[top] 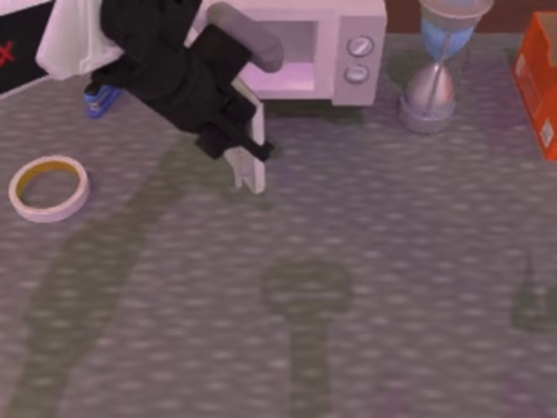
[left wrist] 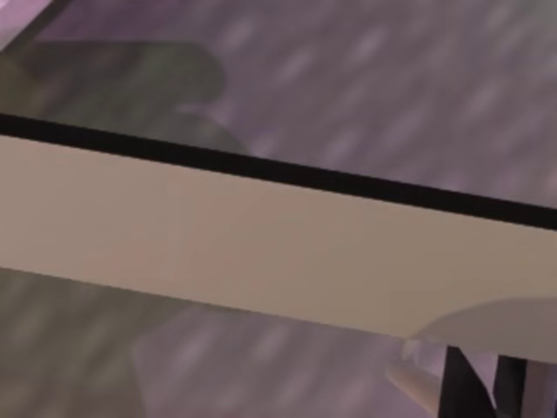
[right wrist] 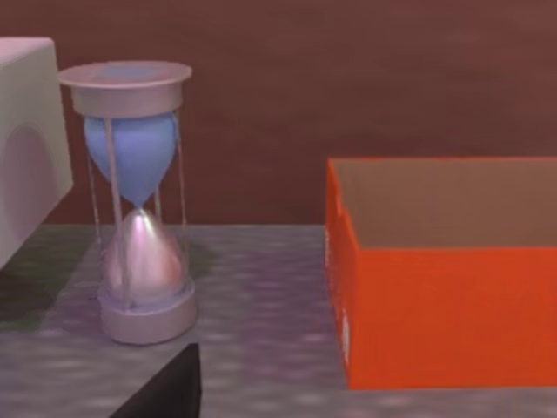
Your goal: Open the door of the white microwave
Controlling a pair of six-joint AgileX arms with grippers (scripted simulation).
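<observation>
While swung outward, door (top: 253,157) at left pincer (top: 233,144).

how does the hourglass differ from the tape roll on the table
The tall blue-and-silver hourglass stands upright right of the white microwave; the flat white tape roll with a yellow inner ring lies on its side near the table's left edge. The hourglass has closed bulbs; the roll is an open hoop. Both rest untouched on the grey table.

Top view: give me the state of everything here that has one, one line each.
White microwave: cavity exposed, upright at the table's back.
Flat white door: swung wide open, sticking out toward the front.
Left tool: at the door's outer edge, fingers hidden.
Blue-and-white hourglass: upright.
Orange cardboard box: open-topped.
Roll of white tape: lying flat.
</observation>
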